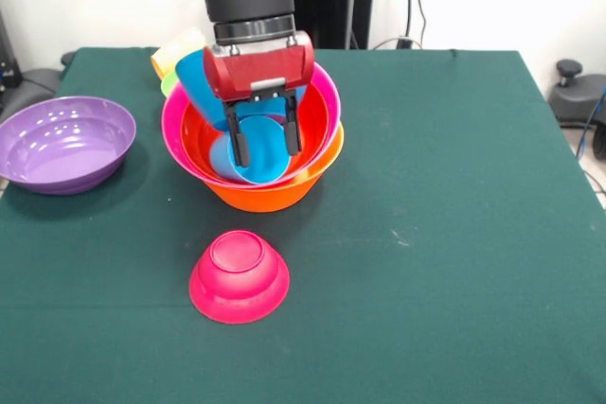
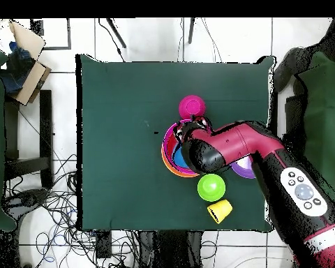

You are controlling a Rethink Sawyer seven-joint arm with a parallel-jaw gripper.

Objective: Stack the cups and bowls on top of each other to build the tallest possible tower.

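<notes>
The tower [image 1: 275, 191] has the large orange bowl as its base, with the pink bowl [image 1: 327, 101] and the red-orange bowl [image 1: 197, 134] nested in it. A blue bowl [image 1: 194, 78] stands steeply tilted inside them. My gripper [image 1: 265, 139] reaches down into the pile with its fingers apart, one on each side of a blue cup lying in the bowls. A paler blue patch [image 1: 220, 153] lies beside it; I cannot tell what it is. In the overhead view my arm covers most of the tower [image 2: 169, 150]. The teal bowl is out of view.
On the green table [image 1: 454, 186] a purple bowl [image 1: 66, 144] stands at the left and a magenta bowl [image 1: 239, 276] lies upside down in front of the tower. A yellow-orange cup [image 2: 220, 210] and a green bowl [image 2: 211, 186] sit near the robot's side.
</notes>
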